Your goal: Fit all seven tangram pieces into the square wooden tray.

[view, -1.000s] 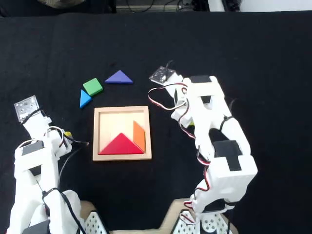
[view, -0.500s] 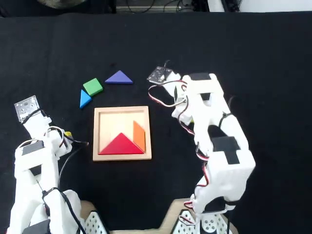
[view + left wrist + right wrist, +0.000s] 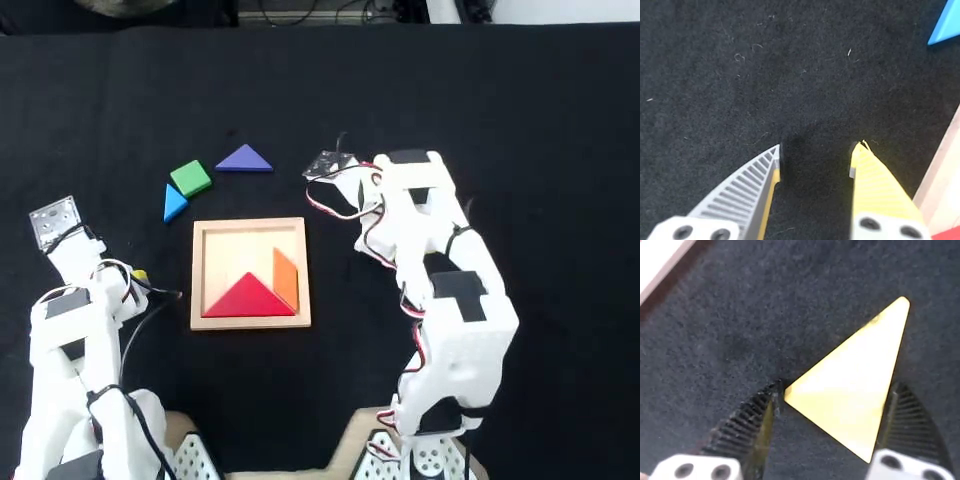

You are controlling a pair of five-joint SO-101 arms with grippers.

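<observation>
A: Where is the square wooden tray (image 3: 250, 225)?

B: Just left of the middle of the high view, flat on the black tabletop (image 3: 520, 100). Two pieces lie in it: a red triangle (image 3: 248, 296) along its lower edge and an orange piece (image 3: 286, 278) against its right wall, the two touching.

A: And the loose pieces?

B: Three sit above the tray towards the upper left. A purple triangle (image 3: 244, 159) is highest, a green square (image 3: 190, 178) is to its left, and a blue triangle (image 3: 173, 203) is just below the green one. All three are clear of the tray rim. A yellow triangle (image 3: 850, 385) lies on the cloth between the fingers of the right gripper (image 3: 835, 388).

A: Is it clamped?

B: No, the fingers are apart, one on each side of it. One tip is right at a corner of the piece, but I cannot tell if it touches.

A: Where is that arm?

B: To the right of the tray, bent over the cloth.

A: And the left gripper (image 3: 815, 147)?

B: At the lower left of the high view, beside the tray's left wall. Its fingers are spread over bare cloth and grip nothing
</observation>
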